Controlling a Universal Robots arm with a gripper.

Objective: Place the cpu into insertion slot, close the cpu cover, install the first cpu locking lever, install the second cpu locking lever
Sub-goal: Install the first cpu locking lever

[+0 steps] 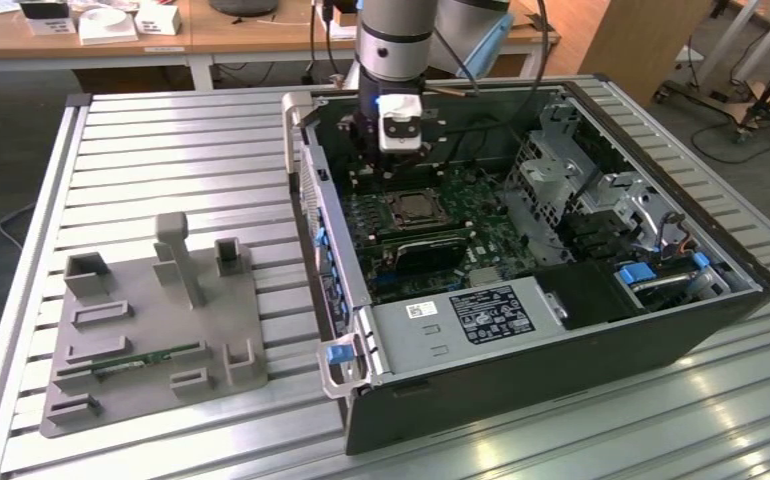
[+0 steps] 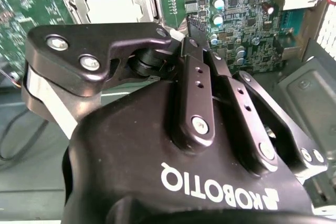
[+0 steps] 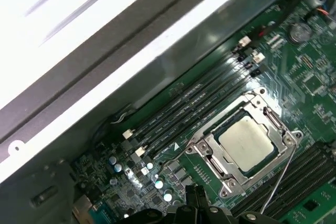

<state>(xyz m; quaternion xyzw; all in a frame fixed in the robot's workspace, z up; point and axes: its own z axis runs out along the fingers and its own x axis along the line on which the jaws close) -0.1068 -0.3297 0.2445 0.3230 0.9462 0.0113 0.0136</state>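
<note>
The gripper (image 2: 187, 24), clenched on nothing, is hovering inside the computer case (image 1: 519, 390), upper middle of the exterior view, near the cpu (image 3: 247, 142), which is lying framed by the cpu cover (image 3: 209, 153).

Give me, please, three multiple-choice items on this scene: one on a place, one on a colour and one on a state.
1. Where does the cpu lie?
A. on the floor
B. in the insertion slot
C. on a wooden shelf

2. What colour is the circuit board around the slot?
A. red
B. white
C. green

3. How does the cpu cover lie?
A. flat, framing the chip
B. raised upright
C. taken off and set outside the case

Answers:
1 B: in the first wrist view the silver chip sits within the socket's metal rim.
2 C: the board beside the socket shows green in the first wrist view.
3 A: the frame lies level around the chip, whose top shows through its window.
</note>
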